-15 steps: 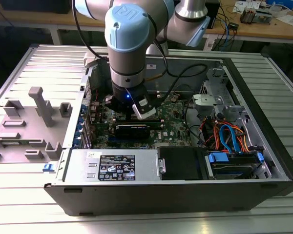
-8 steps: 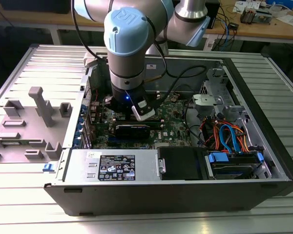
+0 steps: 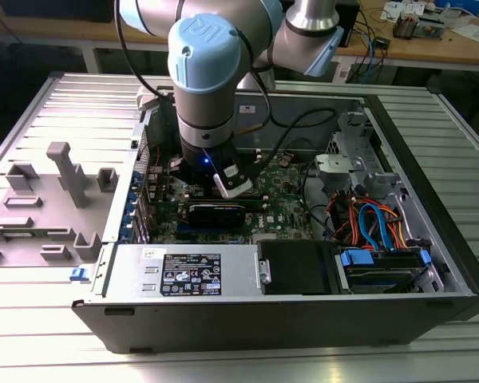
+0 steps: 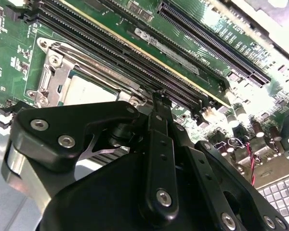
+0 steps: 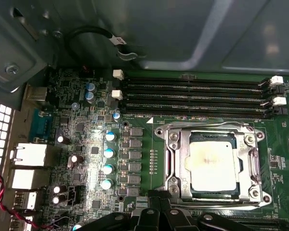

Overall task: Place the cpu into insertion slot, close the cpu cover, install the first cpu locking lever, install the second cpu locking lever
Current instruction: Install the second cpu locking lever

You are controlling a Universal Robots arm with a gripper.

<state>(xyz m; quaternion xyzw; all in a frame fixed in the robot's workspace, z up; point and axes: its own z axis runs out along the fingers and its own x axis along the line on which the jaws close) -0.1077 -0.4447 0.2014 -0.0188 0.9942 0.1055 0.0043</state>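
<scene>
Silver-grey, the cpu (image 5: 213, 164) lay seated in the slot (image 5: 183, 190), cover (image 5: 253, 159) down around it. Just beside it, the gripper (image 4: 157, 98) looked pinched together, holding nothing. Any lever press probably wanted slow, square pressure.

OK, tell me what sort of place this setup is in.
Probably a robotics lab or electronics workshop. An opened desktop computer case lies on a slatted metal table, the robot arm reaches into it, and a wooden bench behind is cluttered with cables and parts.
</scene>
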